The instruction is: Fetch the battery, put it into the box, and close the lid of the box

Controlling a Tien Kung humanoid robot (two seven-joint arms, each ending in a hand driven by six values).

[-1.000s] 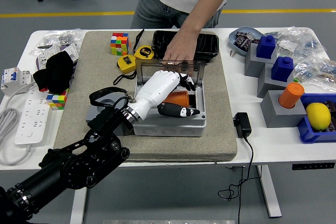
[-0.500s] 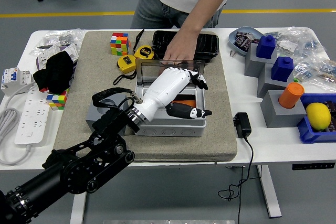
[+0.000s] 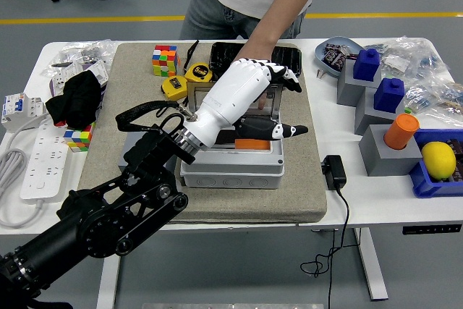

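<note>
Left hand empty, fingers spread, above open box; orange battery inside, just beneath thumb

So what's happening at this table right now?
The robot's left hand, fingers open and holding nothing, is raised above the grey box, near its upright clear lid. An orange battery lies inside the box. A person's hand reaches in from the far side behind the lid. The lid is not yet closed.
</note>
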